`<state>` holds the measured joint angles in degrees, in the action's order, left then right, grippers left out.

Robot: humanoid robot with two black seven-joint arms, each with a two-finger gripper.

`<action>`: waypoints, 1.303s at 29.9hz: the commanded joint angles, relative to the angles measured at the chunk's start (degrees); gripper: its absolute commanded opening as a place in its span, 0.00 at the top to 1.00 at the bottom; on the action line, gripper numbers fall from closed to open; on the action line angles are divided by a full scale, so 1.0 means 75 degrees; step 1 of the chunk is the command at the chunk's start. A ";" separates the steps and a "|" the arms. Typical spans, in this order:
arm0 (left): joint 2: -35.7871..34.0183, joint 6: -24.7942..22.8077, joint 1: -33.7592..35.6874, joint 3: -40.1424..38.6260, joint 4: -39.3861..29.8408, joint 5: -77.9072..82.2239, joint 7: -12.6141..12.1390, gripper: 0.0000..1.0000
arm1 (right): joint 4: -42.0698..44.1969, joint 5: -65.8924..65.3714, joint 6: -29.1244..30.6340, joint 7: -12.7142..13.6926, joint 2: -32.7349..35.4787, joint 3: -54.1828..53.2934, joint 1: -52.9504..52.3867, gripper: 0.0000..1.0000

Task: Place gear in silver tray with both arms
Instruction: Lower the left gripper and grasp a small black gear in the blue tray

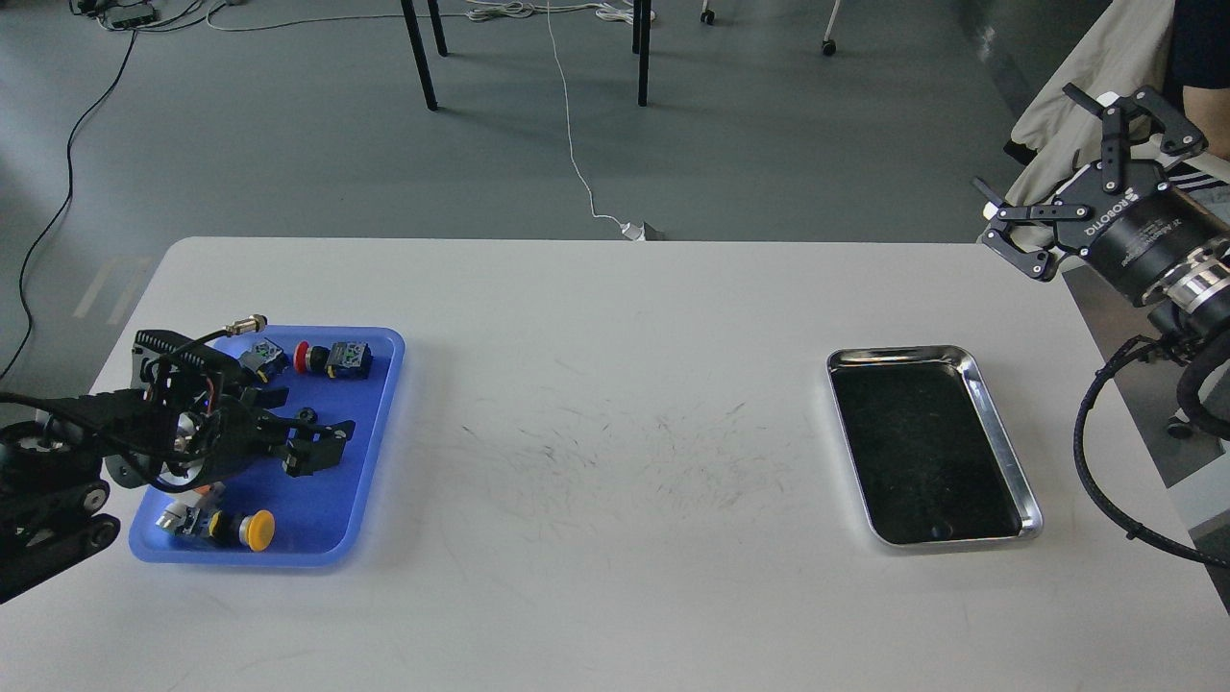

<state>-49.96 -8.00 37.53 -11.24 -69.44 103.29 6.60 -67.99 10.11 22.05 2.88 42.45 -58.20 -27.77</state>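
A: Nearest the camera, the left arm [58,471] comes in low over the blue tray [380,442]. Where is its gripper?

B: The left gripper [312,444] hangs over the middle of that tray, pointing right. Its fingers look dark and bunched, but they are parted; whether they hold anything cannot be told.

A: And the gear?

B: A small black ring-like piece [307,415] lies just above the fingertips, on the tray floor. It may be the gear, but it is too small to be sure. Around it sit a red button switch [304,357], a yellow button [258,528] and a metal plug [252,324].

A: So the pick is not yet made?

B: Likely not. The silver tray [999,423] looks bare, so the task seems near its start.

A: Which way does the gear have to go?

B: Rightward across the white table [615,577]. The silver tray lies well apart from the left gripper, near the right edge, its long axis running away from the camera and tilted slightly. The right gripper [1076,159] is nearer to it, raised off the table's far right corner with fingers spread wide and nothing between them. A hand-over near the middle seems the sensible plan.

A: Surfaces?

B: Matte plastic for the blue tray; polished metal rim, rounded corners and dark reflective floor for the silver one. The tabletop is scuffed.
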 commanded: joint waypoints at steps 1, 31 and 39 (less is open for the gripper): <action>0.0111 0.0023 -0.0001 0.0022 0.0305 -0.0002 -0.0001 0.05 | 0.0007 0.0000 0.0001 0.0003 0.0000 -0.0009 0.0000 0.01; 0.0685 0.0258 -0.0024 0.0104 0.1419 0.0010 0.0093 0.56 | 0.0101 0.0000 0.0001 0.0003 0.0000 -0.0068 0.0000 0.01; 0.0639 0.0246 -0.0048 0.0104 0.1337 -0.0002 0.0093 0.83 | 0.0089 -0.0012 0.0001 0.0003 0.0012 -0.0068 -0.0012 0.01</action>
<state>-44.90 -6.12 37.26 -10.46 -59.02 103.31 7.33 -67.31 10.11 22.07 2.90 42.50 -58.72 -27.85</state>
